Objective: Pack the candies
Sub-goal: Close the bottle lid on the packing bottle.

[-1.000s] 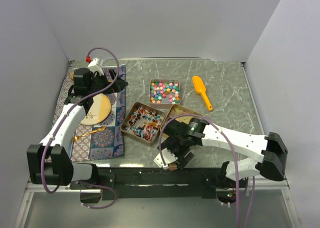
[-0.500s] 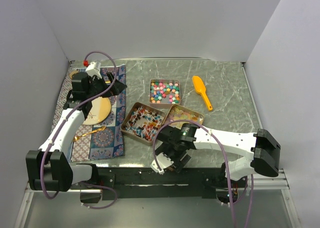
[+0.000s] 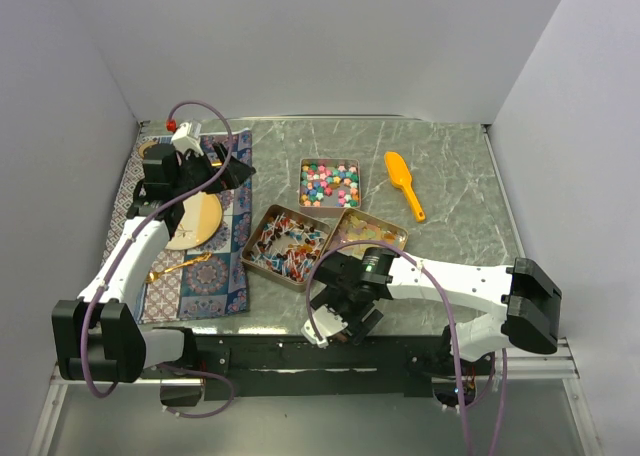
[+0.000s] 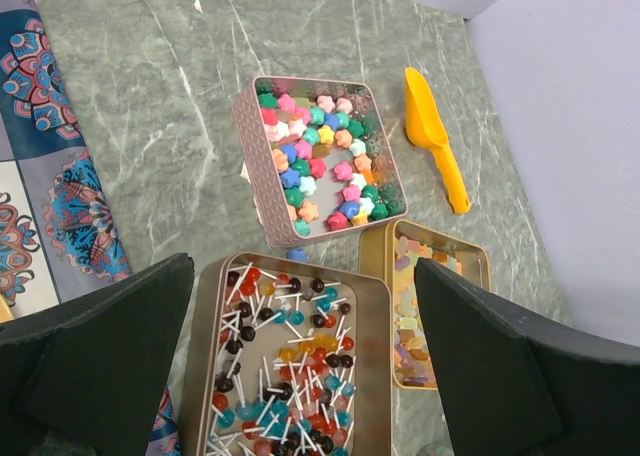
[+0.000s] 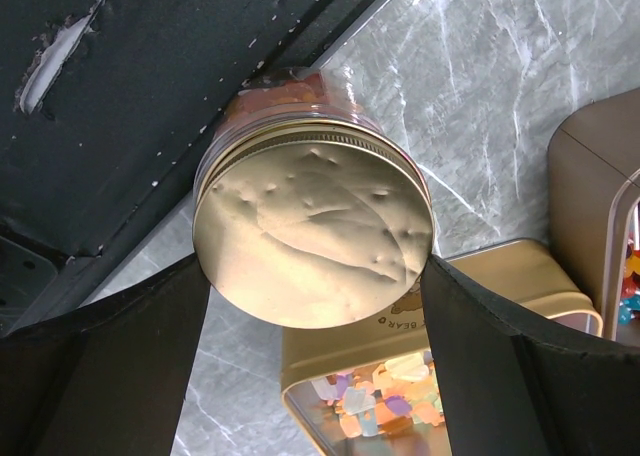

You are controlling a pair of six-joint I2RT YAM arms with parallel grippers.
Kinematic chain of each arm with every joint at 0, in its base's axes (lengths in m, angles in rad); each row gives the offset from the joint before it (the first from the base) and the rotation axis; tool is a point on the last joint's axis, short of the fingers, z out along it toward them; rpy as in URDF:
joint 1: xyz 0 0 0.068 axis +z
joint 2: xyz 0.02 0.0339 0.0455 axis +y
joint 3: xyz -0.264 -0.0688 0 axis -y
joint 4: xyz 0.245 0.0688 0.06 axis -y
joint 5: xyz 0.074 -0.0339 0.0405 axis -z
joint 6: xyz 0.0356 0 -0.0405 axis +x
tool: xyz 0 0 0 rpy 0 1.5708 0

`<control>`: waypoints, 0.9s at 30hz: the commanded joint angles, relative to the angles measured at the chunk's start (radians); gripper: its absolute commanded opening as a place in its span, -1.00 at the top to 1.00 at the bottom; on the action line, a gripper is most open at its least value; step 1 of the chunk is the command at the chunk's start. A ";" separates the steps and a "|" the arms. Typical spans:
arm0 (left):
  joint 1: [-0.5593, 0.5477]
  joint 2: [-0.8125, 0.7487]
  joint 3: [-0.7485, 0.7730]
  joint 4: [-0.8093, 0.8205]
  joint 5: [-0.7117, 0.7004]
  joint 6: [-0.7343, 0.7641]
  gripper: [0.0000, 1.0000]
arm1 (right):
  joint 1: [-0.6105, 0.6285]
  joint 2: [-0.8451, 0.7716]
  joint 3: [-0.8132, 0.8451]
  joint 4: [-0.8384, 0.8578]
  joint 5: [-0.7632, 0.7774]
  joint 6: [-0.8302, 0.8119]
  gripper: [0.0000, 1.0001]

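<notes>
The candies lie in three open tins: bright multicolour pieces in a pink tin (image 3: 330,182) (image 4: 320,156), red-blue-white lollipop-like pieces in a brown tin (image 3: 288,244) (image 4: 285,366), and translucent squares in a gold tin (image 3: 370,233) (image 5: 385,396). My right gripper (image 3: 338,321) (image 5: 315,266) is shut on a clear jar with a dented gold lid (image 5: 310,236), at the table's near edge beside the gold tin. My left gripper (image 3: 225,173) (image 4: 303,266) is open and empty, high over the mat's far right corner, looking down on the tins.
An orange scoop (image 3: 404,184) (image 4: 435,136) lies right of the pink tin. A patterned mat (image 3: 225,266) at the left holds a plate (image 3: 195,219) and a gold spoon (image 3: 175,268). The black base rail (image 5: 120,96) runs just in front of the jar.
My right gripper has moved down a little with the jar, then held still. My left gripper has shifted slightly toward the near edge.
</notes>
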 commanded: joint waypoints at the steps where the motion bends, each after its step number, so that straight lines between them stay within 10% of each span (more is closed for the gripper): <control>1: 0.005 -0.002 0.010 0.039 0.022 -0.010 -0.98 | 0.004 0.019 -0.031 -0.022 0.007 -0.004 -0.40; 27: 0.005 -0.005 -0.025 0.083 0.031 -0.041 -0.98 | 0.015 -0.027 -0.115 0.047 0.050 0.105 -0.42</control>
